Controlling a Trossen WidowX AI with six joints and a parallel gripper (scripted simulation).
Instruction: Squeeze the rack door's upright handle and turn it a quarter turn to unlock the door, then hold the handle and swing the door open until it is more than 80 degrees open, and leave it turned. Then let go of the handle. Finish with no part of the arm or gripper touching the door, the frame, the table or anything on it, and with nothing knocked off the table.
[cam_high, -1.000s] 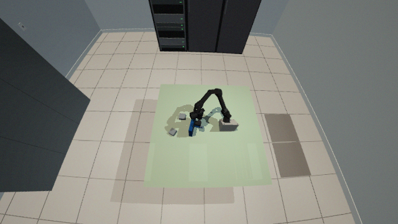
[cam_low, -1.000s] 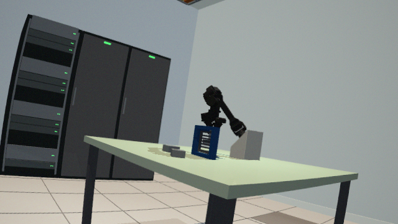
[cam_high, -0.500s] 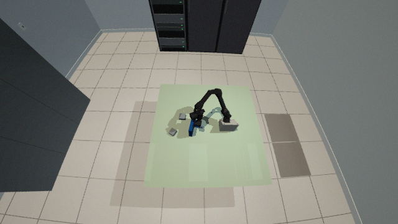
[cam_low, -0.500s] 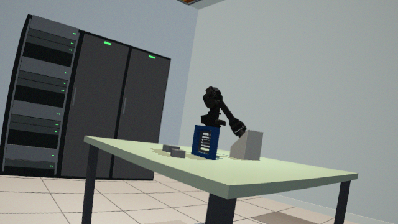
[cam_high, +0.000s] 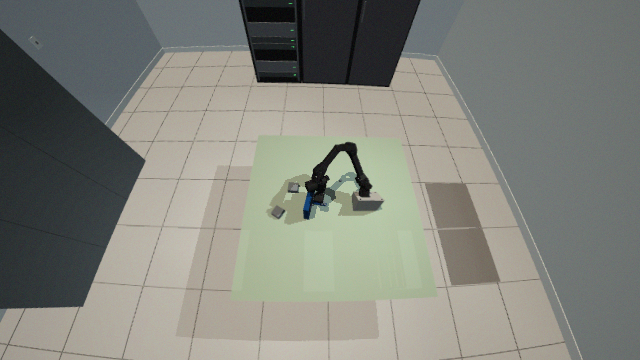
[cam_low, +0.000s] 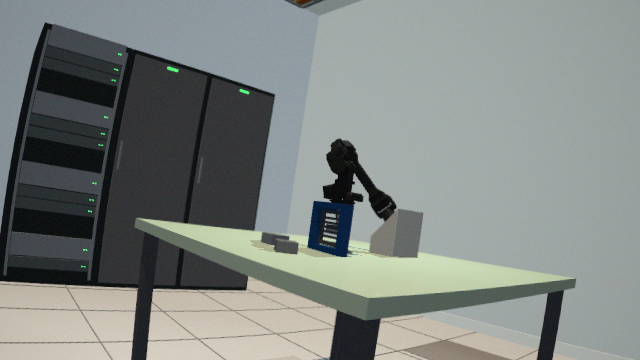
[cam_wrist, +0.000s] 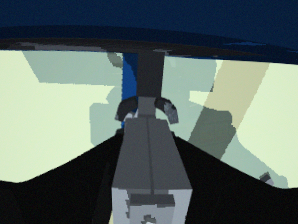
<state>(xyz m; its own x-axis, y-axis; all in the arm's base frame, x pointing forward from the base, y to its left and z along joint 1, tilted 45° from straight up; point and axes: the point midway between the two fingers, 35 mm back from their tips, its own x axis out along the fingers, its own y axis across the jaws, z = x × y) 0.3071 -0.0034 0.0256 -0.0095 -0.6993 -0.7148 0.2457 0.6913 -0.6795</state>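
The blue rack frame (cam_high: 307, 206) (cam_low: 314, 225) stands upright on the table. A slatted panel (cam_low: 330, 230) shows inside its opening in the exterior view. The grey handle (cam_wrist: 150, 160) is in the middle of the wrist view, in front of the frame's face. My gripper (cam_wrist: 147, 143) (cam_high: 318, 198) points down beside the frame, its black fingers closed in on both sides of the handle, so it is shut on the handle. In the exterior view the frame hides the fingertips. The door's exact angle is hard to tell, but it looks closed or nearly so.
Two small grey blocks (cam_high: 293, 187) (cam_high: 278, 212) lie on the green table (cam_high: 280, 265) (cam_low: 450, 280), on the frame's far side from the arm base. The arm's pale grey base block (cam_high: 368, 203) (cam_low: 407, 232) stands on the other side. Dark server cabinets (cam_low: 160, 175) stand beyond the table.
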